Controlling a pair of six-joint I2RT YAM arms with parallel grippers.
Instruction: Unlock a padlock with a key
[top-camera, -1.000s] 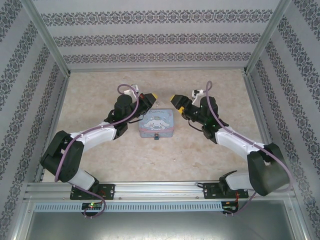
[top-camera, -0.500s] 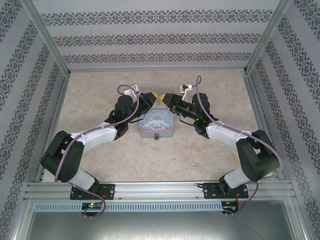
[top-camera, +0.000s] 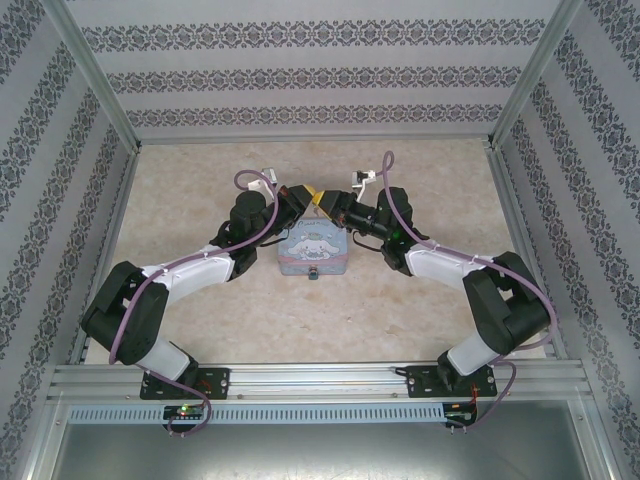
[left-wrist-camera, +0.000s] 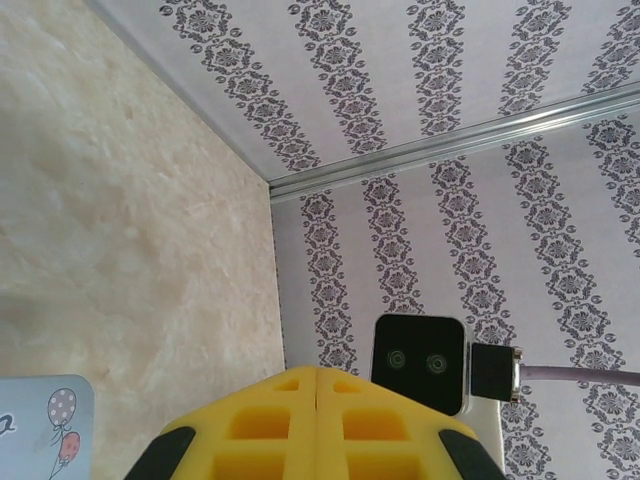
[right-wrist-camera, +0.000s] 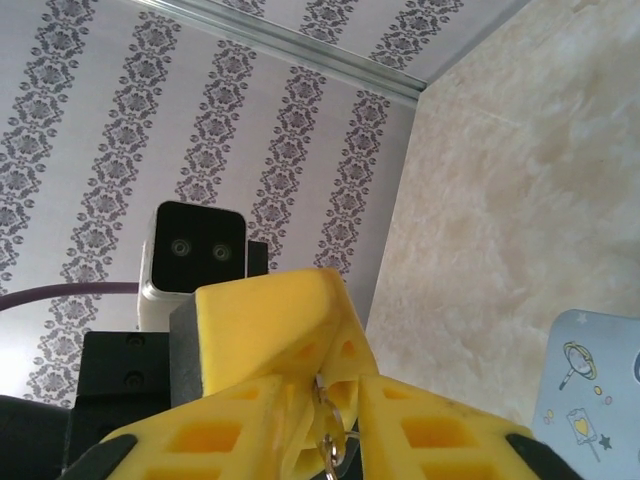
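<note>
Since 1 second ago, the right end effector (top-camera: 326, 200) has swung in to meet the left end effector (top-camera: 303, 196) above the far edge of the tin box (top-camera: 313, 248). From the top, the padlock (top-camera: 313, 275) hangs from the clasp on the box's near side.

The left wrist view shows the left end effector (left-wrist-camera: 317, 390) clenched, its 2 yellow fingers pressed together, with a box corner (left-wrist-camera: 40, 425) beside it.

In the right wrist view, the key (right-wrist-camera: 328, 440) and its ring hang from the left end effector's (right-wrist-camera: 275, 320) tip. The right end effector (right-wrist-camera: 320, 392) is closing, its fingers apart on either side of the key.
</note>
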